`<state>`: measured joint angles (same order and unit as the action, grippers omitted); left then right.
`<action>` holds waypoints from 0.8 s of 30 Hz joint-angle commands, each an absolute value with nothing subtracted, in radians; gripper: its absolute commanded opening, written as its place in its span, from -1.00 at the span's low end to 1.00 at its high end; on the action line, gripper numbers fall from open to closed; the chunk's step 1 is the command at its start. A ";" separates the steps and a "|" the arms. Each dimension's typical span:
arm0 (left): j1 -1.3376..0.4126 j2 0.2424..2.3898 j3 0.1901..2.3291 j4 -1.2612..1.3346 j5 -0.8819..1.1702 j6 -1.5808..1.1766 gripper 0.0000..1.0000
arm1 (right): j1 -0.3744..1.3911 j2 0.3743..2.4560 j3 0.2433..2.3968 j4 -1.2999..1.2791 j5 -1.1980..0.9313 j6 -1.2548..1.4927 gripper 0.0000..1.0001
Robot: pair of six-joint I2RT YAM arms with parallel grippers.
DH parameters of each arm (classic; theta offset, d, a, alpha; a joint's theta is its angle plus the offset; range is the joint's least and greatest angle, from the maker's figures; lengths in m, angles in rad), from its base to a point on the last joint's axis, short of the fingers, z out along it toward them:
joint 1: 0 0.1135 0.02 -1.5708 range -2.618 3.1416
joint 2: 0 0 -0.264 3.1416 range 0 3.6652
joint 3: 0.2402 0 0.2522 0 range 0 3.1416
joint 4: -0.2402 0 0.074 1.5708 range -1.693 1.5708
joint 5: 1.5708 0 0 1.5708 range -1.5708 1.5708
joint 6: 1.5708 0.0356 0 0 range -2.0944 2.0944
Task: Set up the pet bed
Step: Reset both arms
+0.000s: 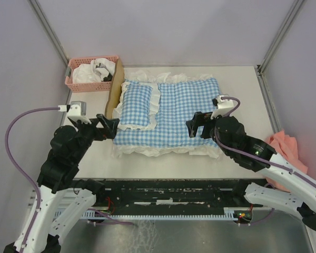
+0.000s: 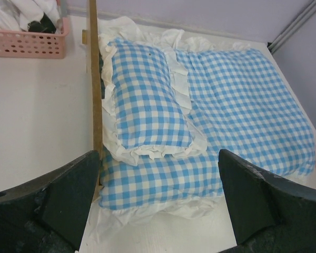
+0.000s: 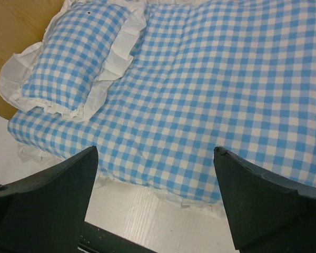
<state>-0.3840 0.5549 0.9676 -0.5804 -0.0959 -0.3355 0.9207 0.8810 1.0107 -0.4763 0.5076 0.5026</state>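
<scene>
The pet bed [image 1: 115, 93] lies in the middle of the table; only its light-wood headboard [image 2: 95, 79] shows at the left, the rest hidden under blue-white gingham bedding [image 1: 174, 113]. A gingham pillow [image 1: 136, 105] with a white ruffle rests against the headboard [image 3: 16, 31]. My left gripper [image 1: 100, 125] hovers open just off the bed's near left corner, nothing between its fingers [image 2: 58, 195]. At the near right edge of the bedding [image 3: 216, 89] my right gripper [image 1: 196, 126] stands open and empty too.
A pink plastic basket [image 1: 75, 81] holding white cloth and something dark stands at the back left, beside the headboard. A pink cloth [image 1: 287, 150] lies off the table's right edge. Grey walls and metal posts close in the back and sides.
</scene>
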 commanded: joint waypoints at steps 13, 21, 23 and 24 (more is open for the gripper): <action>-0.383 0.513 0.859 -0.586 -0.087 -0.367 0.99 | 0.922 0.830 0.930 -0.533 0.526 0.673 0.97; -0.383 0.465 0.867 -0.571 -0.117 -0.386 0.99 | 0.921 0.843 0.986 -0.562 0.556 0.634 0.97; -0.383 0.465 0.881 -0.565 -0.117 -0.384 0.99 | 0.921 0.845 1.018 -0.583 0.569 0.610 0.97; -0.383 0.469 0.892 -0.565 -0.120 -0.384 0.99 | 0.921 0.845 1.036 -0.592 0.572 0.597 0.97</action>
